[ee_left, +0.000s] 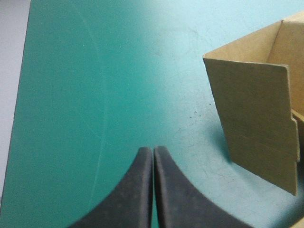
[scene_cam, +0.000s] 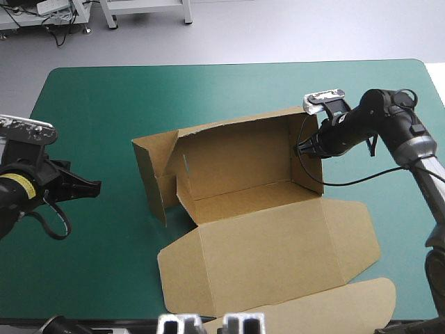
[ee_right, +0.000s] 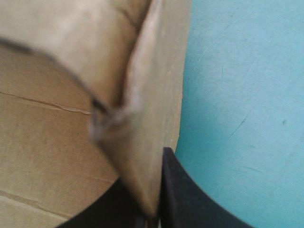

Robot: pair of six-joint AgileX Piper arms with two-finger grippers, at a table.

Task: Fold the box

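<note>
**Box position.** The box [scene_cam: 243, 167] stands near the middle of the teal-green cover [scene_cam: 104, 104], partly erected. The back wall [scene_cam: 236, 149] and the right end wall [scene_cam: 309, 174] are upright. The left end panel [scene_cam: 156, 174] also stands, angled outward from the tray. The lid [scene_cam: 271, 257] lies flat on the cover, extending toward the table's near edge.

**Right gripper.** In the high view, the right gripper [scene_cam: 300, 147] sits at the upper part of the right end wall, reaching in from the right side of the table. That view does not resolve the finger gap. The right wrist view supplies it: the right gripper [ee_right: 156, 190] is all but closed, with the brown board pinched edge-on between its black fingers [ee_right: 190, 199]. The box [ee_right: 47, 137] interior lies to one side of the clamped wall and bare cover [ee_right: 237, 95] to the other.

**Left gripper.** In the high view, the left gripper [scene_cam: 94, 186] hovers over bare cover to the left of the box, clear of the board. The left wrist view confirms the jaw state: the left gripper [ee_left: 153, 151] has its two fingers pressed together in one pointed arch, with nothing between them. The same view shows the left end panel [ee_left: 256, 128] ahead of the gripper and off to one side. The panel stands on the cover [ee_left: 95, 95] and is not in contact with the fingers.
</note>
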